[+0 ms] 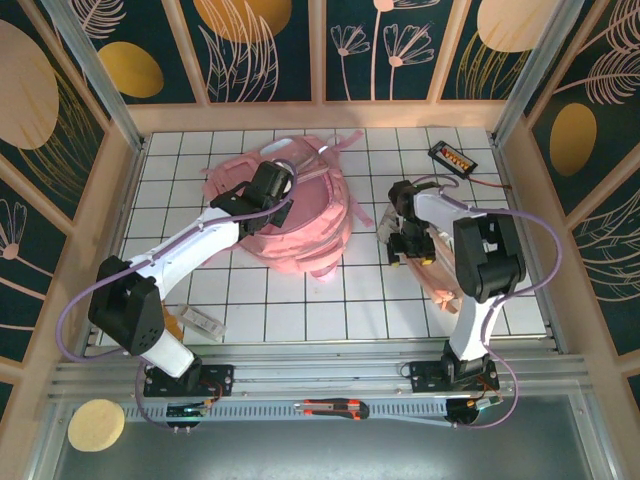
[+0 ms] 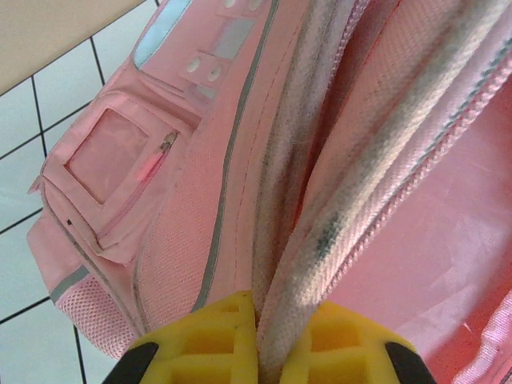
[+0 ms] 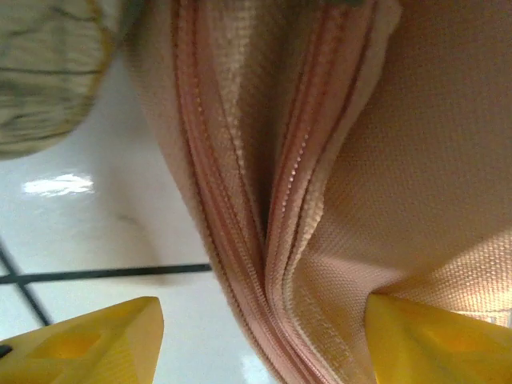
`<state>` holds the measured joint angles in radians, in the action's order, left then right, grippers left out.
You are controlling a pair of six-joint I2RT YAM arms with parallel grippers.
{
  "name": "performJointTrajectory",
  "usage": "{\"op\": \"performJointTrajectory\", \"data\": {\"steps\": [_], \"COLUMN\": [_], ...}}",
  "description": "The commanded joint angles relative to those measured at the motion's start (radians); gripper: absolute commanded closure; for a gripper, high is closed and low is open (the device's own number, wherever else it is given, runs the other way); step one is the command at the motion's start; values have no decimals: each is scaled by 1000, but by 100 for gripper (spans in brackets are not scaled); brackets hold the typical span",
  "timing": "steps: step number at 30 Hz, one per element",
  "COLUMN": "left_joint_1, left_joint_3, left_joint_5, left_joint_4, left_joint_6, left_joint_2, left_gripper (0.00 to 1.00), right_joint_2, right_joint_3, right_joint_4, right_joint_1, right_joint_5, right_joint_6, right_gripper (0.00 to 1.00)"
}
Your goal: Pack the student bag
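The student bag (image 1: pixel 305 230), a large pink backpack, lies on the white tiled table left of centre with its mouth open. My left gripper (image 1: pixel 276 182) is shut on the bag's piped opening rim; in the left wrist view its yellow fingers (image 2: pixel 210 340) pinch that greyish-pink edge (image 2: pixel 336 224) between them. On the right, my right gripper (image 1: pixel 410 243) points down at a slim pale-pink pouch (image 3: pixel 344 192) lying on the tiles. Its jaws stand apart on either side of the pouch's zipper edge. The right finger (image 3: pixel 436 340) touches the fabric and the left one is clear of it.
A black gadget with orange buttons (image 1: pixel 451 156) lies at the back right. A small clear packet (image 1: pixel 206 321) sits by the left arm's base. A box cutter (image 1: pixel 336 408) and a yellow sponge (image 1: pixel 96 423) rest in front of the rail. A pale round object (image 3: pixel 48 72) is beside the pouch.
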<state>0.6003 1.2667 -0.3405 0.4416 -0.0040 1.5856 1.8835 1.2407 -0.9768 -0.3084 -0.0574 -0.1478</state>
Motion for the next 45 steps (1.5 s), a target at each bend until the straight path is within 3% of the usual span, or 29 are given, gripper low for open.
{"op": "performJointTrajectory", "data": {"steps": [1, 4, 9, 15, 21, 26, 30, 34, 38, 41, 45], "left_joint_1": [-12, -14, -13, -13, -13, -13, -13, -13, -14, -14, -21], "left_joint_3": [-5, 2, 2, 2, 19, 62, 102, 132, 172, 203, 221], "left_joint_5": [-6, -10, -11, -4, 21, 49, 92, 132, 159, 173, 194], "left_joint_4": [-12, -6, -4, -5, -7, -2, 5, -3, -12, 1, -7], "left_joint_6": [-8, -5, -7, -21, -43, -68, -111, -163, -205, -229, -272], "left_joint_2": [-39, -38, -39, -49, -49, -44, -41, -56, -76, -75, -69], "left_gripper": [100, 100, 100, 100, 100, 100, 100, 100, 100, 100, 100], "right_joint_2": [17, 35, 43, -28, -125, -212, -305, -400, -521, -532, -476], "right_joint_3": [6, 12, 8, 45, 151, 221, 296, 251, -10, -148, -204], "right_joint_4": [-25, -21, -21, -74, -166, -227, -168, 144, 849, 1325, 1617], "right_joint_1": [11, 17, 26, 24, 28, 53, 100, 127, 125, 99, 45], "right_joint_5": [-61, -56, -53, -29, 33, 174, 358, 683, 912, 924, 910], "right_joint_6": [19, 32, 43, 30, -9, -32, -85, -220, -622, -878, -945], "right_gripper": [36, 46, 75, 99, 100, 100, 100, 100, 100, 100, 100]}}
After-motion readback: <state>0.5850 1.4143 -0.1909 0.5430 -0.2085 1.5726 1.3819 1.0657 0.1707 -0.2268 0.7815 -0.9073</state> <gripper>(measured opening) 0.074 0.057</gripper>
